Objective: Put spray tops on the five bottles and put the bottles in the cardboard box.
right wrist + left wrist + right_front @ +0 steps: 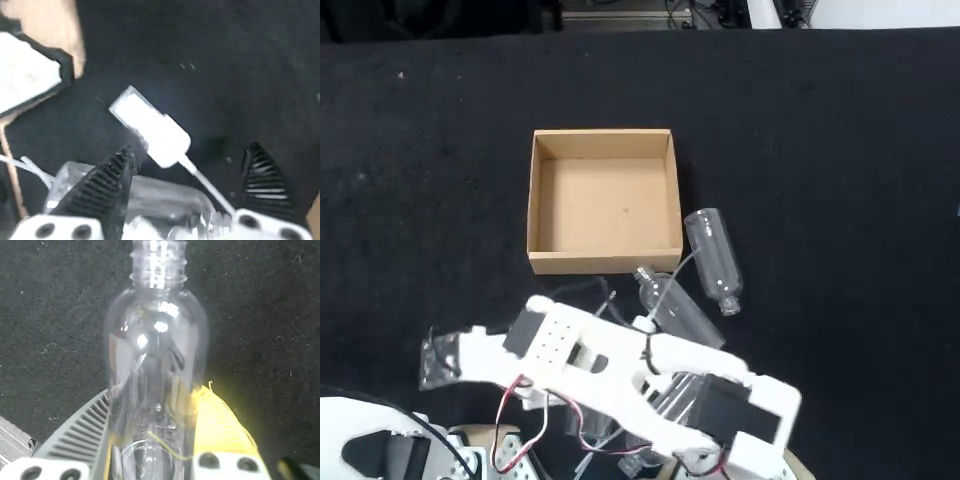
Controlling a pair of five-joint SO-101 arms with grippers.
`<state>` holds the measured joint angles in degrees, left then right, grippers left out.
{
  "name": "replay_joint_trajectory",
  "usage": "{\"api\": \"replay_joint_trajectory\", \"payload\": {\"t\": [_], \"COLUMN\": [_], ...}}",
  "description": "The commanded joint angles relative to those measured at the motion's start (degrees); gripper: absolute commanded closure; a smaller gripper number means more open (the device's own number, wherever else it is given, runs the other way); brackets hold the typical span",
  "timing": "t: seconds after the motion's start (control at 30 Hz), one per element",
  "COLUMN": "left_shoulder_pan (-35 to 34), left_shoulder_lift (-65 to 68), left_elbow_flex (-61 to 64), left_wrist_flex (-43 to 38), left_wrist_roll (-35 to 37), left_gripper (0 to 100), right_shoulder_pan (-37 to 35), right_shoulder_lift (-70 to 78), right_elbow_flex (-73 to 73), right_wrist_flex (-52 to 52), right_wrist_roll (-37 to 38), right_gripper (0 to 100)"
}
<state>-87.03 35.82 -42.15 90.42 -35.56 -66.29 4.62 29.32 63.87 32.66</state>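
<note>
The open cardboard box sits mid-table with nothing inside. Two clear bottles lie just off its near right corner: one without a top, another partly under a white arm. My left gripper is shut on a clear bottle whose threaded neck is bare and points away over the black cloth. My right gripper is open just above a white spray top lying on the cloth, its thin tube running back between the fingers. A clear bottle lies under the gripper's base.
Black cloth covers the table, with free room to the left, right and back of the box. At the near left, a clear object sits at the end of the white arm. Wires and arm bases crowd the front edge.
</note>
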Motion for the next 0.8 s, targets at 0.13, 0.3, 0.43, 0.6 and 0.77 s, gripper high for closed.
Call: {"api": "replay_joint_trajectory", "payload": {"t": [0.13,0.3,0.43,0.6,0.77], "left_shoulder_pan": [-0.3,-0.1,0.0,0.0,0.0], "left_shoulder_lift": [-0.7,-0.6,-0.6,-0.6,-0.6], "left_elbow_flex": [-3.2,-3.2,-3.2,-3.3,-3.2], "left_wrist_flex": [0.2,0.2,0.2,0.2,0.2], "left_wrist_roll": [0.5,0.5,0.5,0.5,0.5], "left_gripper": [97,97,97,97,97], "right_shoulder_pan": [-1.1,-1.0,1.2,5.9,8.7], "right_shoulder_lift": [4.2,4.5,4.5,4.1,4.6], "right_elbow_flex": [-0.6,-0.5,-1.1,-5.6,-14.0], "right_wrist_flex": [-6.5,-6.6,-6.9,-7.3,-7.5], "right_wrist_roll": [4.3,5.6,5.2,3.7,-5.4], "right_gripper": [68.7,71.2,88.9,98.2,98.0]}}
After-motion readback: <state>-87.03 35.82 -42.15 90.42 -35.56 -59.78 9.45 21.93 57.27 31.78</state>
